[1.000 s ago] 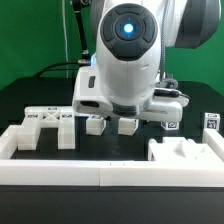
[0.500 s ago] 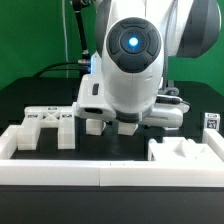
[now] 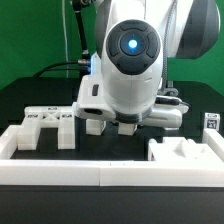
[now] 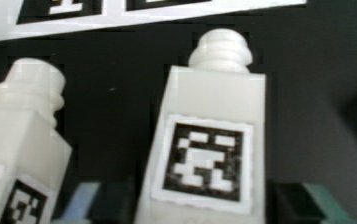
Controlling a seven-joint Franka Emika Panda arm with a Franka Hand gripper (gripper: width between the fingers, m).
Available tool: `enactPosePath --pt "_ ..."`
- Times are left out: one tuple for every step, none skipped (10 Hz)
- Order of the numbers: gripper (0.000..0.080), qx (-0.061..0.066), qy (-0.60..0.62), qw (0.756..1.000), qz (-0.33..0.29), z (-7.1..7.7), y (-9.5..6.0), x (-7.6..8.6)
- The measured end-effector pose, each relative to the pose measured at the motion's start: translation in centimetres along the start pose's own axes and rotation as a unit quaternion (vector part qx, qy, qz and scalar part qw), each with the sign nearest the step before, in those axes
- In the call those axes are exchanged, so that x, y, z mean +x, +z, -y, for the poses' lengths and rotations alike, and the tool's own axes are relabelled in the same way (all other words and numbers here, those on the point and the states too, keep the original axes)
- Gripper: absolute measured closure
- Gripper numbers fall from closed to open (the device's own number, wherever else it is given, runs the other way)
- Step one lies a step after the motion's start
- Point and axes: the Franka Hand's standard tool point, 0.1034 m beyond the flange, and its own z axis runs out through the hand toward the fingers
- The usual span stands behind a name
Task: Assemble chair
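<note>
Near the middle of the black tabletop [image 3: 15, 105], the gripper [image 4: 207, 203] straddles a chunky white plastic chair leg [image 4: 210, 110] with a square tag [image 4: 201, 165]; whether it grips is unclear.

Black table with loose white chair parts

We see the black table [image 3: 120, 148] carrying a long white border rail [image 3: 100, 172] along its near edge. A slotted piece [image 3: 48, 122] lies at the exterior view's left, two small blocks [image 3: 95, 125] near the middle, a tagged piece [image 3: 211, 123] at the far right, and a notched block [image 3: 185, 152] just behind the rail. In the wrist view we find two pegged pieces [image 4: 210, 120] lying side by side, apart, with the marker board [image 4: 139, 15] beyond their peg ends.
</note>
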Motion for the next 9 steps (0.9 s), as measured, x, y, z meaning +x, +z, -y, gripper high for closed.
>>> enactPosePath --pt "0.0512 0.000 0.000 1.000 0.000 0.0 0.0 0.0" --pt "0.0512 0.000 0.000 1.000 0.000 0.0 0.0 0.0" --pt "0.0512 0.000 0.000 1.000 0.000 0.0 0.0 0.0" --pt "0.0512 0.000 -0.001 1.000 0.000 0.1 -0.1 0.0" --pt "0.0512 -0.001 -0.003 1.000 -0.003 0.4 -0.4 0.1" --pt "0.0512 -0.001 -0.005 1.000 -0.004 0.7 -1.2 0.0" --pt "0.0512 -0.001 -0.008 1.000 -0.004 0.9 -2.3 -0.1" --pt "0.0512 0.000 -0.011 1.000 -0.008 1.2 -3.8 -0.3" --pt "0.0511 0.000 -0.014 1.000 -0.018 1.7 -5.3 -0.5"
